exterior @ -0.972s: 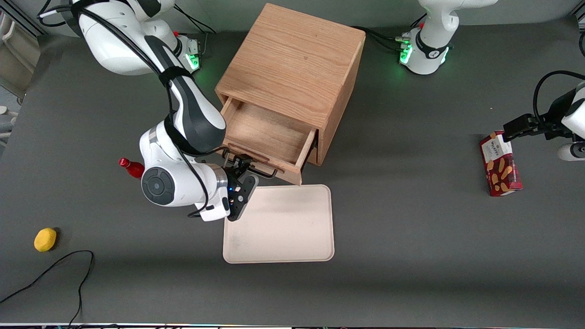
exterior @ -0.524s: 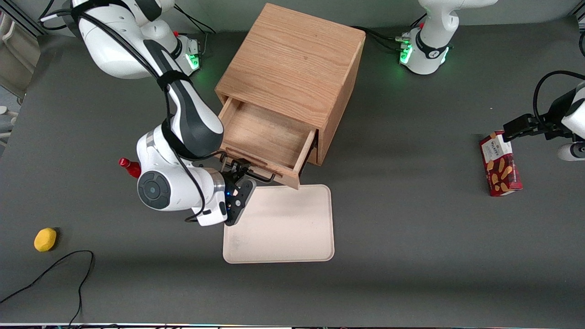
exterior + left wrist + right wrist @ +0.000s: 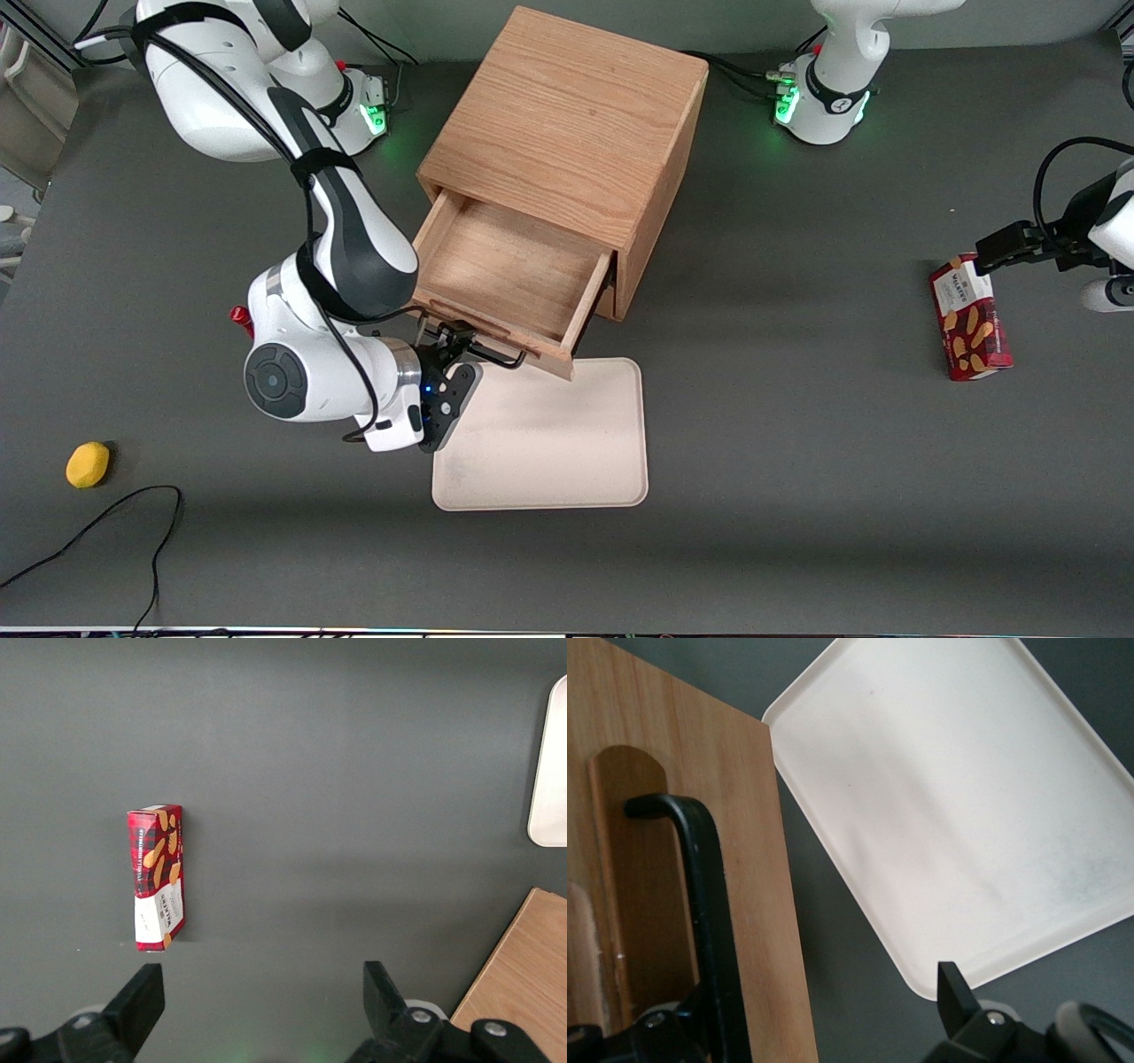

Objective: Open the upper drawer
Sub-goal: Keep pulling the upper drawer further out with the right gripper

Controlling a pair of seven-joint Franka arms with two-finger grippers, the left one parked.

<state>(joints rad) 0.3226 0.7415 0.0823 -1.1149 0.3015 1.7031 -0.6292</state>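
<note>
Pulled farther toward 7 o'clock than a second ago, gripper (image 3: 447, 347) and upper drawer (image 3: 505, 270) together, with more of the bare drawer floor uncovered. Fingers (image 3: 957, 997) spread wide, clamped on nothing; hooked instead around the black bar handle (image 3: 709, 904), with the bar lying against the inner face of one finger.

Now standing well out of the oak cabinet (image 3: 576, 115), front edge overhanging the 12 o'clock rim of the cream tray (image 3: 549, 443). Probably near the end of the pull.

To finish well: keep drawing straight along the drawer's own line, toward 7 o'clock, never sideways, lest the box jam or the cabinet turn. Hold the bar deep on the finger so as not to slip off. Ease up before the stop.

Counted:
- one cabinet
- one open drawer
- one handle
- one tray
- one red biscuit box (image 3: 968, 317) at 3 o'clock
- one yellow fruit (image 3: 88, 464) at 8 o'clock
- one red-capped thing (image 3: 239, 314), half hidden by the wrist
</note>
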